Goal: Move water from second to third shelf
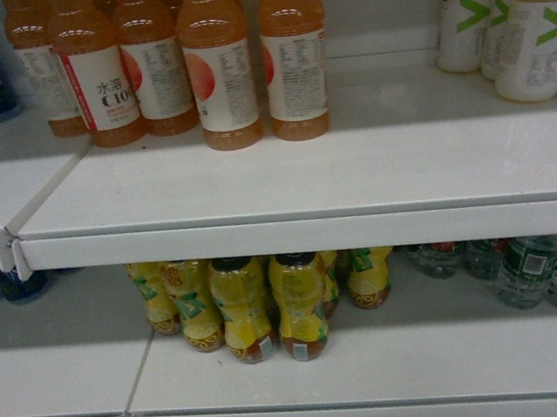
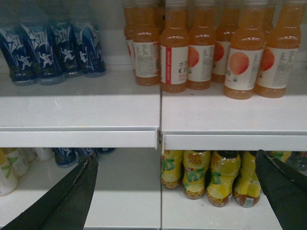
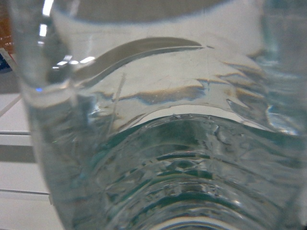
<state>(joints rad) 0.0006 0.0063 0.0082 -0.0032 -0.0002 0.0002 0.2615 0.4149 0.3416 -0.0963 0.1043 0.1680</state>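
Observation:
A clear ribbed bottle of water (image 3: 163,158) fills the whole right wrist view, pressed close to the camera, with white shelf edges showing past it at the left. It hangs in front of the shelves, so my right gripper holds it, though its fingers are hidden behind it. More water bottles (image 1: 529,268) with green labels stand at the right of the lower shelf in the head view. My left gripper (image 2: 176,154) is open and empty, its dark fingers (image 2: 72,196) spread wide before the lower shelf. Neither arm shows in the head view.
Orange juice bottles (image 1: 217,64) and white bottles with green arrows (image 1: 530,29) stand on the upper shelf (image 1: 311,230). Yellow lemon tea bottles (image 1: 245,313) crowd the lower shelf's middle. Blue bottles (image 2: 48,52) stand at the upper left. Bare shelf shows in front of the rows.

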